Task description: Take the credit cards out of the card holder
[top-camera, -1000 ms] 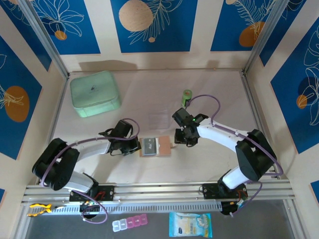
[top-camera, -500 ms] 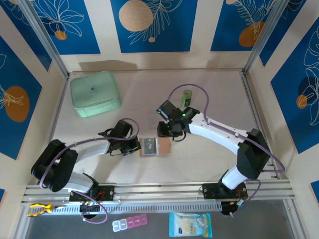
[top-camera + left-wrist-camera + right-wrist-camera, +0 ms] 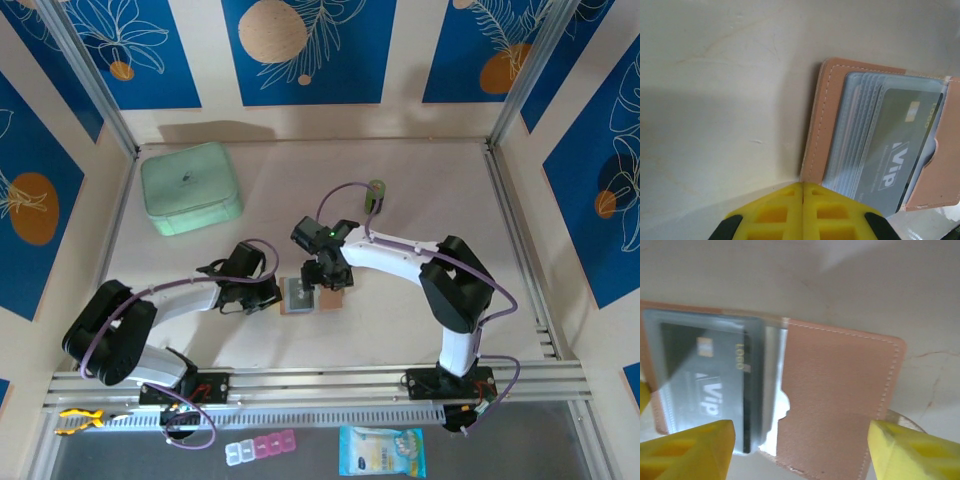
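Pale wooden tabletop carries the open card holder near its middle, credit cards all tucked inside, none out yet. Our left claw sits closed on its edge; our right claw hangs spread wide above it.

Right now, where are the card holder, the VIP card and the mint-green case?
card holder (image 3: 840, 385): right wrist view, tan flap.
VIP card (image 3: 895, 150): left wrist view, dark face.
mint-green case (image 3: 190, 187): top external view, lid.
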Motion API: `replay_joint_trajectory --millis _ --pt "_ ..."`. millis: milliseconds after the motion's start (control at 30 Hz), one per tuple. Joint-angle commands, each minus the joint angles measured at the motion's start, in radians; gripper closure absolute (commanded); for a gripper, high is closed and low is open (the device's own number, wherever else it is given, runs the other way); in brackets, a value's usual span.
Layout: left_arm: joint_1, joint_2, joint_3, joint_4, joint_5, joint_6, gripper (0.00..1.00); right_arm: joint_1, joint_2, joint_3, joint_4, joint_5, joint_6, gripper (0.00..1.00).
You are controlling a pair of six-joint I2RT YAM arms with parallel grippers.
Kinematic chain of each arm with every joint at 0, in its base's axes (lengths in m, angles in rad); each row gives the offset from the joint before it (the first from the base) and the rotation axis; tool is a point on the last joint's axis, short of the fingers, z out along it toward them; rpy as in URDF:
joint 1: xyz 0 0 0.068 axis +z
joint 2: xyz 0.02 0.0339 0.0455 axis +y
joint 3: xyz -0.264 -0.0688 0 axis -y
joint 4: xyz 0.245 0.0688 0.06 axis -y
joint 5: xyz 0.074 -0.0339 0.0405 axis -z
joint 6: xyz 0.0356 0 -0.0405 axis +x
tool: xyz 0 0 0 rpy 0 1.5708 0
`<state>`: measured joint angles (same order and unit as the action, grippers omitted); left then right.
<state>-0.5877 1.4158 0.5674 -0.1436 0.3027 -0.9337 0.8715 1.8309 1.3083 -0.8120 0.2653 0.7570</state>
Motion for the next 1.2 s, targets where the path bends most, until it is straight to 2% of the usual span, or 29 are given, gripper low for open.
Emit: replay_joint_trajectory --millis 0,300,800,1167 --pt "-0.007 0.012 -0.010 -0.034 -0.005 0.010 1.00 -0.032 -0.003 -0.036 -0.029 0.031 0.007 0.26" --pt "-0.006 0.014 -0.007 -0.039 -0.004 0.009 1.00 -0.073 0.020 -0.089 0.020 -0.001 -0.018 0.24" --pt "-0.009 0.029 0.002 -0.024 0.023 0.003 1.00 -0.075 0.077 -0.135 0.079 -0.073 -0.030 0.21" --pt "-0.029 0.017 -0.003 -0.025 0.042 0.005 1.00 -0.058 0.049 -0.168 0.082 -0.098 -0.040 0.19"
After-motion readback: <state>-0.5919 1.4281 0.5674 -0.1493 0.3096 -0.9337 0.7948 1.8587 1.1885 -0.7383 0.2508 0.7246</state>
